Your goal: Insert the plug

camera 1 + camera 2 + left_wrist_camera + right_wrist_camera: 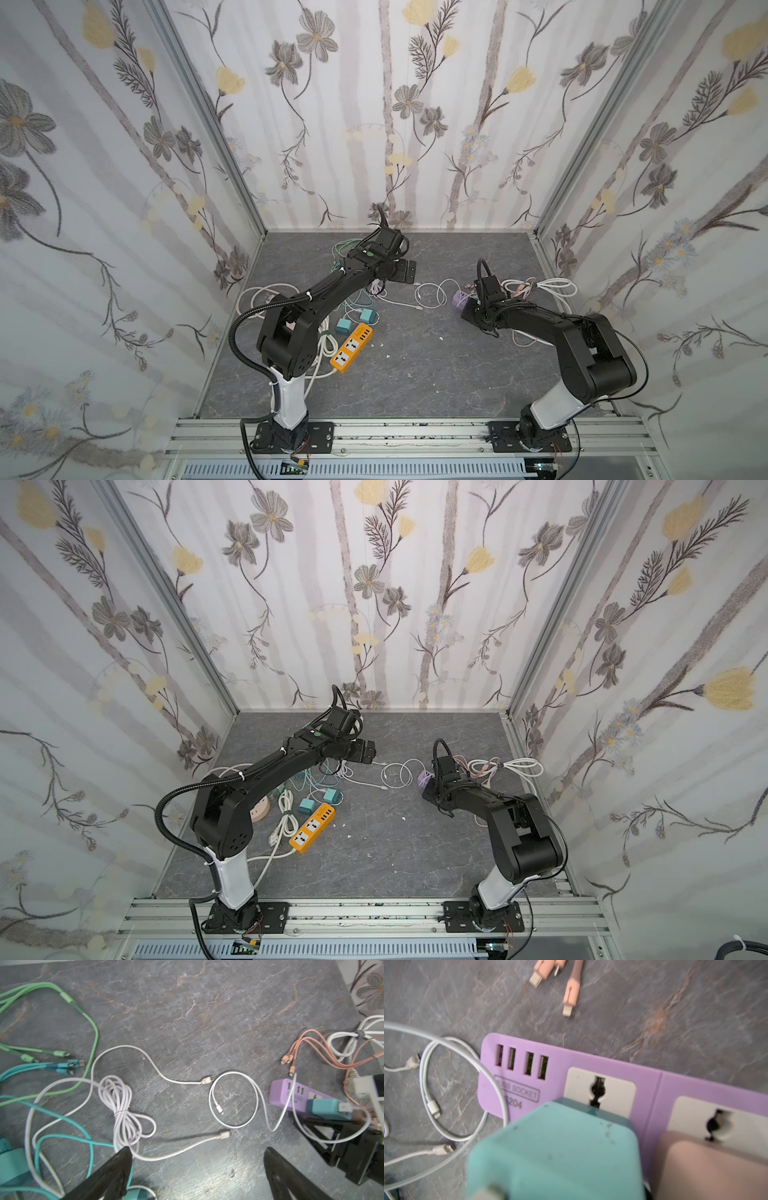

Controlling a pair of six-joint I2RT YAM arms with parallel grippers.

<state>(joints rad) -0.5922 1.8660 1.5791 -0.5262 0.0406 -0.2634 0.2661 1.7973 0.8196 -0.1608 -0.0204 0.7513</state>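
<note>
Your left pincer (pixel 196 1150): wide open, empty. Teal square plug (pixel 556 1147) sits in purple power strip (pixel 591 1059); right pincer (pixel 473 311): can't tell

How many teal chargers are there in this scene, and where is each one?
3. Two teal chargers lie beside the orange power strip; the third sits at a socket of the purple power strip. The left arm may hide more.

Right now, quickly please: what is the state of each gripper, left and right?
Left gripper: open, holding nothing.
Right gripper: at the teal plug on the purple power strip; open or closed cannot be told.
</note>
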